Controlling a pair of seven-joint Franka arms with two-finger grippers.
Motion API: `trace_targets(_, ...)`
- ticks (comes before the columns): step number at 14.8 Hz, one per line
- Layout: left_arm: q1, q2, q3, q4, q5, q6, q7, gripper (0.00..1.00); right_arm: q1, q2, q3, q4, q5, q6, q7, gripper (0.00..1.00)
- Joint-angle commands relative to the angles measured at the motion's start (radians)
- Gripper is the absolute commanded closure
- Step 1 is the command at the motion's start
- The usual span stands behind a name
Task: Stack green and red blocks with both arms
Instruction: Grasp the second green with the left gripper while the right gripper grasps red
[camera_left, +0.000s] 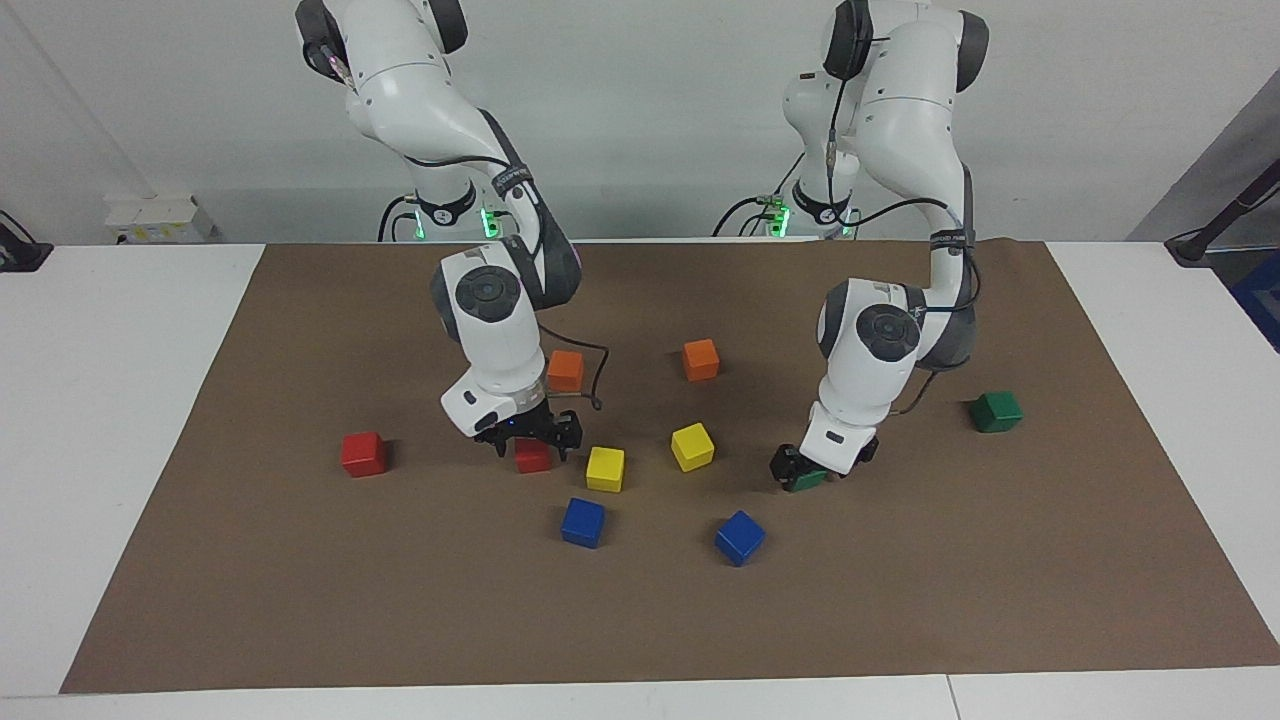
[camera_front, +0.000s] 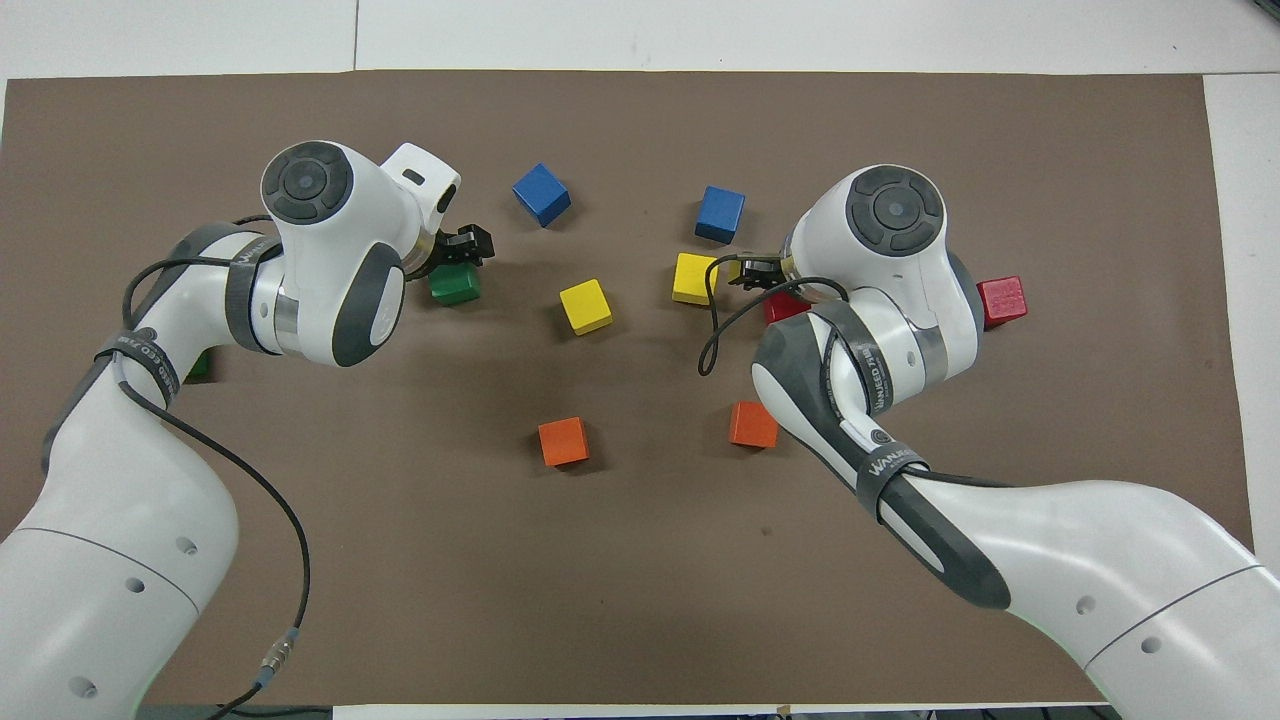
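We have both arms reaching out from their bases and bent sharply down at the wrist, so that each gripper sits low over the bench. Our left gripper (camera_left: 812, 468) points down and slightly inward toward the middle, its white wrist housing tilted above it, and its jaws stand open. Our right gripper (camera_left: 530, 436) hangs at much the same height toward the right arm's end, its black cable looping beside the wrist, and its jaws look spread apart.
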Motion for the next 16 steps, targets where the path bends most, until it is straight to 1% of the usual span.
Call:
trace_targets(1, -0.02, -0.036, 0.012, -0.037, 0.02, 0.011, -0.035, 0.24, -0.006, -0.025, 0.003, -0.069, -0.023, 0.045, -0.021, 0.01)
trace_targets(2, -0.029, -0.036, 0.012, -0.037, 0.022, 0.01, -0.052, 0.36, -0.006, -0.029, 0.003, -0.079, -0.023, 0.046, -0.027, 0.01)
trace_targets(3, -0.042, -0.037, 0.014, -0.038, 0.022, 0.002, -0.057, 0.75, -0.004, -0.032, 0.003, -0.09, -0.023, 0.046, -0.027, 0.01)
trace_targets(4, -0.045, -0.041, 0.014, -0.038, 0.026, -0.012, -0.055, 1.0, -0.003, -0.039, 0.003, -0.095, -0.023, 0.046, -0.027, 0.01)
trace_targets(5, -0.045, -0.042, 0.014, -0.037, 0.049, -0.012, -0.057, 1.0, 0.002, -0.042, 0.003, -0.11, -0.025, 0.046, -0.032, 0.02)
trace_targets(6, -0.046, -0.042, 0.014, -0.034, 0.052, -0.016, -0.058, 1.0, 0.004, -0.049, 0.003, -0.125, -0.026, 0.046, -0.05, 0.08)
trace_targets(7, -0.045, -0.041, 0.014, -0.028, 0.052, -0.019, -0.058, 1.0, 0.004, -0.054, 0.003, -0.141, -0.026, 0.046, -0.077, 0.23)
trace_targets(8, -0.045, -0.041, 0.014, -0.02, 0.052, -0.027, -0.058, 1.0, 0.004, -0.057, 0.003, -0.147, -0.026, 0.046, -0.099, 0.41)
trace_targets(9, -0.045, -0.041, 0.014, -0.011, 0.052, -0.042, -0.058, 1.0, -0.001, -0.057, 0.003, -0.145, -0.026, 0.046, -0.11, 0.62)
trace_targets(10, -0.042, -0.041, 0.012, 0.008, 0.052, -0.059, -0.058, 1.0, -0.004, -0.057, 0.003, -0.142, -0.026, 0.045, -0.117, 0.8)
trace_targets(11, -0.039, -0.041, 0.012, 0.022, 0.052, -0.076, -0.058, 1.0, -0.01, -0.055, 0.001, -0.135, -0.031, 0.043, -0.131, 0.94)
trace_targets(12, -0.031, -0.041, 0.012, 0.034, 0.052, -0.088, -0.057, 1.0, -0.024, -0.055, 0.001, -0.116, -0.034, 0.028, -0.151, 1.0)
trace_targets(13, -0.028, -0.044, 0.012, 0.043, 0.051, -0.102, -0.055, 1.0, -0.048, -0.057, 0.001, -0.095, -0.034, 0.013, -0.183, 1.0)
trace_targets(14, -0.023, -0.053, 0.014, 0.049, 0.051, -0.119, -0.049, 1.0, -0.079, -0.055, 0.001, -0.061, -0.035, -0.03, -0.231, 1.0)
trace_targets(16, 0.036, -0.097, 0.012, 0.043, 0.055, -0.146, -0.023, 1.0, -0.139, -0.057, 0.003, 0.029, -0.028, -0.125, -0.336, 1.0)
